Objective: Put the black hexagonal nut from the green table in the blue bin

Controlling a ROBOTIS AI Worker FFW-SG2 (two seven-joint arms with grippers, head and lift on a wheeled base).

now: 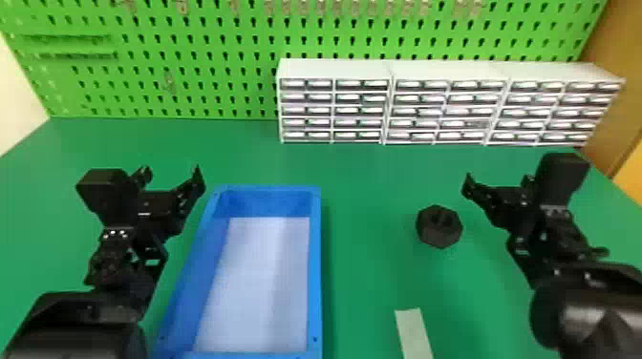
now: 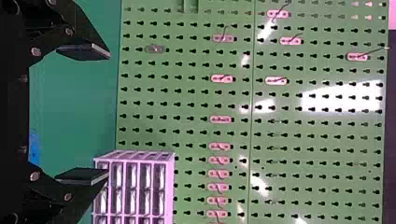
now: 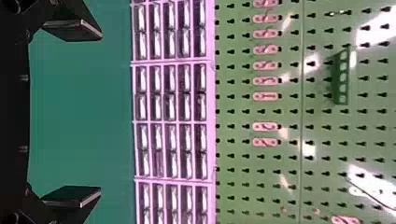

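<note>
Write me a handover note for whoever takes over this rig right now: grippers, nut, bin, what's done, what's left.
Left gripper: open, holding nothing, to the left of the bin.
Right gripper: open, holding nothing, to the right of the nut.
Black hexagonal nut: on the green table, between the blue bin and the right gripper.
Done: no part of the transfer; the nut is not yet picked up.
Left: grasp the nut, carry it left over the bin's wall, release it inside. The right arm looks the better placed.
</note>
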